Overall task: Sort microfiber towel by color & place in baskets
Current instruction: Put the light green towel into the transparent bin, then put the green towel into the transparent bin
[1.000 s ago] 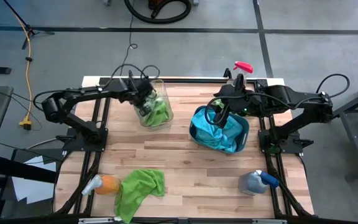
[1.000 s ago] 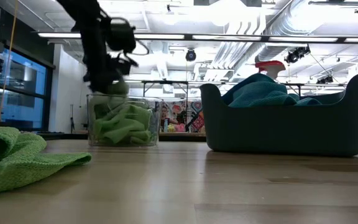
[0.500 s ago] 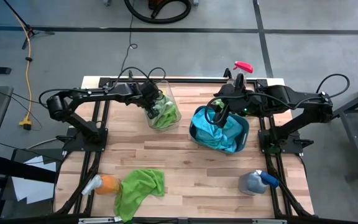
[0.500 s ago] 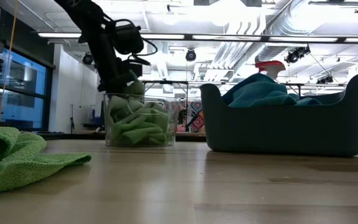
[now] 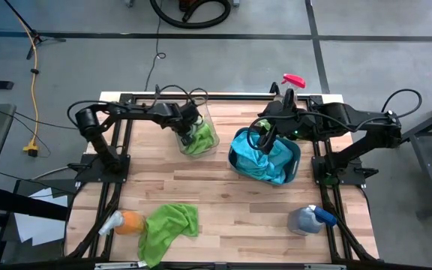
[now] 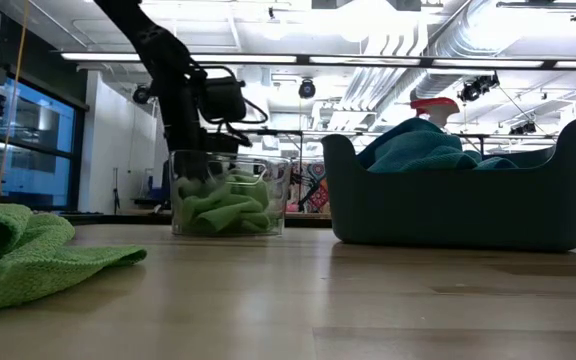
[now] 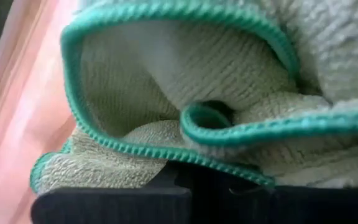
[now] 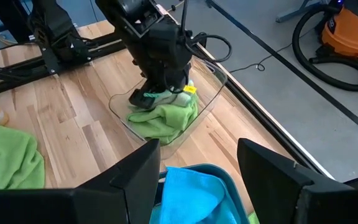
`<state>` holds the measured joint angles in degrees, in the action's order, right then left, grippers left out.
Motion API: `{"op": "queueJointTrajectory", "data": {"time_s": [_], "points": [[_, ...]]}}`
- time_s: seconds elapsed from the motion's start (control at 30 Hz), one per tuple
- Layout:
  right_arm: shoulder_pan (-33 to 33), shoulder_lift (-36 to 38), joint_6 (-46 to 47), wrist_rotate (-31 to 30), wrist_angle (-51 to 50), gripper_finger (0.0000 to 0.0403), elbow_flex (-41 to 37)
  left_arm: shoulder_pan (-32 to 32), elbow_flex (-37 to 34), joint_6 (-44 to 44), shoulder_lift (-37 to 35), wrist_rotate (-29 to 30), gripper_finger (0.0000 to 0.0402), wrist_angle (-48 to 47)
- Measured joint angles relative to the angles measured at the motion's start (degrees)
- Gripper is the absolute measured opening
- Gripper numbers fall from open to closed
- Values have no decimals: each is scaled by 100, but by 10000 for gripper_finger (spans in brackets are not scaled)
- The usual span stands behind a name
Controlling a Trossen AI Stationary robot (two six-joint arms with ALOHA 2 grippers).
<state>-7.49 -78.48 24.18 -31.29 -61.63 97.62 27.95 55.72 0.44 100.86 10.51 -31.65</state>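
Left claw (image 5: 190, 127): closed, down in the clear basket (image 5: 201, 135) on green towels (image 6: 218, 205).
Right claw (image 5: 263, 141): open above the blue basket (image 5: 295, 161).
Loose green towel (image 5: 167, 225): table (image 5: 223, 202) front.

Green towels (image 5: 169, 227), blue towels (image 5: 265, 161) in teal basket (image 5: 294, 154), clear basket (image 6: 276, 195)

The table (image 5: 223, 195) is pale wood in jointed strips, smooth with a soft sheen. One basket (image 6: 230, 193) is clear glossy plastic; the other basket (image 6: 458, 205) is opaque matt teal plastic. The green towel (image 5: 167, 229) near the front edge is nubbly cloth with a stitched hem.
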Motion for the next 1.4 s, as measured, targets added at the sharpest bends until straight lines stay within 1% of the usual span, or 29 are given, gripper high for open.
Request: {"op": "queueJointTrajectory", "data": {"time_s": [0.1,0.2,0.33,0.43,0.53,0.73,0.93,1.1,1.4], "points": [[0,0,0,2,-1,211,0,-33,-1,-2,17,120,1,-10],[0,0,0,4,-2,211,0,-38,-51,31,-139,103,4,-9],[0,0,-6,7,0,211,0,-9,-25,23,-432,57,24,-115],[0,-2,-16,-10,-1,211,0,34,31,21,-635,-152,52,-266],[0,-2,-20,-15,-2,211,0,69,162,21,-814,-331,88,-467],[0,-2,-20,-17,0,211,0,70,494,22,-1154,-382,161,-869],[-2,-2,0,-17,0,211,0,69,906,-37,-1448,-595,208,-1178],[0,-2,-2,-19,0,211,0,106,1246,-41,-1640,-599,225,-1516],[0,-2,-17,-18,0,211,0,242,1669,-239,-2043,-616,228,-1698]]}}
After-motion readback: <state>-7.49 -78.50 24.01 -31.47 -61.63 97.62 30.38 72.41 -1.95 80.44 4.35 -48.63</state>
